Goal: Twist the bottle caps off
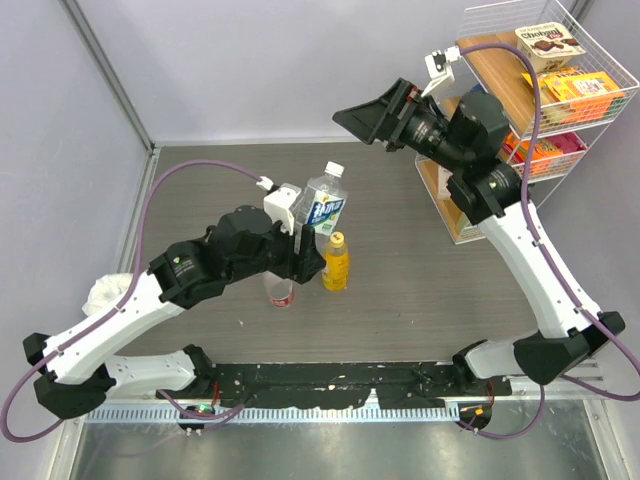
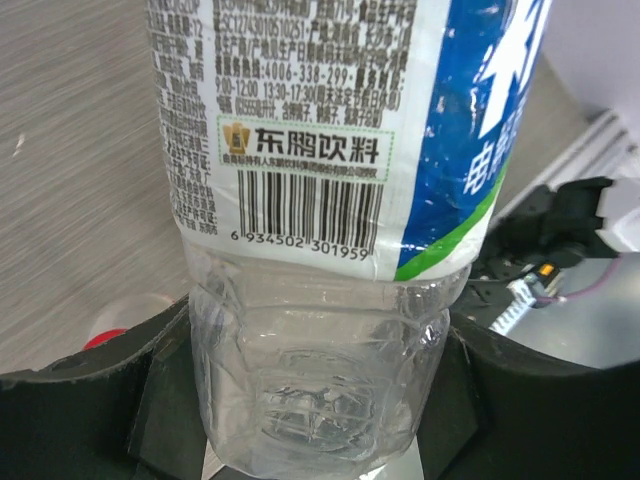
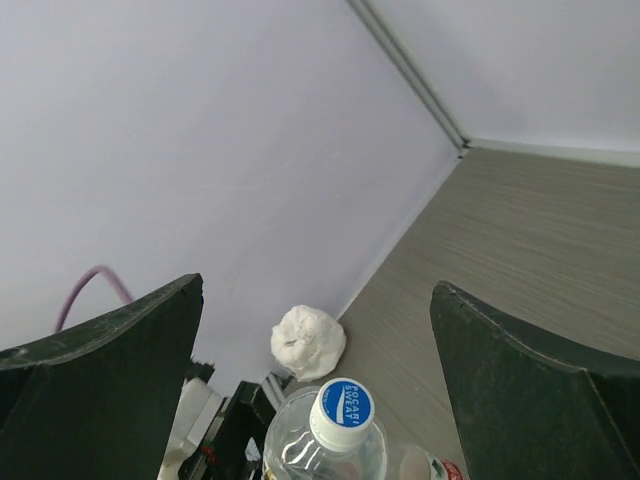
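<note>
The clear bottle with the blue-white label [image 1: 322,207] is held tilted above the table with its white-blue cap [image 1: 334,169] on. My left gripper [image 1: 305,240] is shut on its lower body. In the left wrist view the black fingers [image 2: 160,400] press both sides of the bottle [image 2: 310,200]. Just to the right stands a yellow-orange bottle [image 1: 336,264], its yellow cap [image 1: 337,239] on. A small red-labelled bottle [image 1: 281,291] stands in front of the left gripper. My right gripper [image 1: 362,118] hangs open, high above and behind the bottles, holding nothing. Its wrist view looks down on the cap [image 3: 342,412] between the spread fingers [image 3: 540,390].
A wire rack [image 1: 590,40] with snack boxes stands at the back right, close to the right arm. A crumpled white cloth [image 1: 105,293] lies at the left wall. Grey walls close off the back and left.
</note>
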